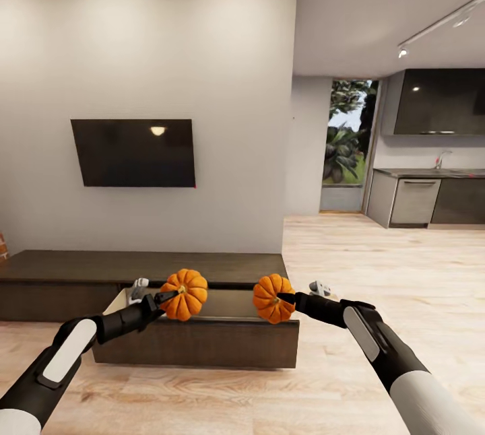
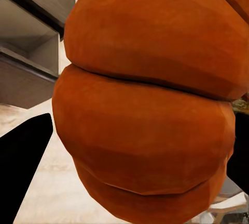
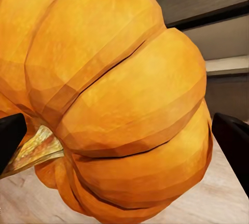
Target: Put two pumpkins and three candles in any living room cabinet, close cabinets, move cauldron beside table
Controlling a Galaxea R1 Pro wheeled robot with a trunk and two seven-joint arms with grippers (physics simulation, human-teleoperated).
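Note:
My left gripper (image 1: 166, 297) is shut on an orange ribbed pumpkin (image 1: 186, 294), held above the open drawer (image 1: 195, 343) of the long low dark-brown cabinet (image 1: 81, 266). My right gripper (image 1: 285, 299) is shut on the other pumpkin (image 1: 271, 298), just to the right over the same drawer. In the left wrist view the pumpkin (image 2: 145, 104) sits between black fingers (image 2: 23, 167), with the cabinet (image 2: 31, 37) behind. In the right wrist view the pumpkin (image 3: 119, 94) and its stem (image 3: 36, 148) lie between the fingers (image 3: 233, 141). The candles, cauldron and table are out of view.
A dark TV (image 1: 133, 152) hangs on the grey wall above the cabinet. Pale wood floor (image 1: 377, 266) stretches to the right toward a kitchen with dark cupboards (image 1: 438, 102) and a glass door (image 1: 347, 142). The pulled-out drawer juts toward me.

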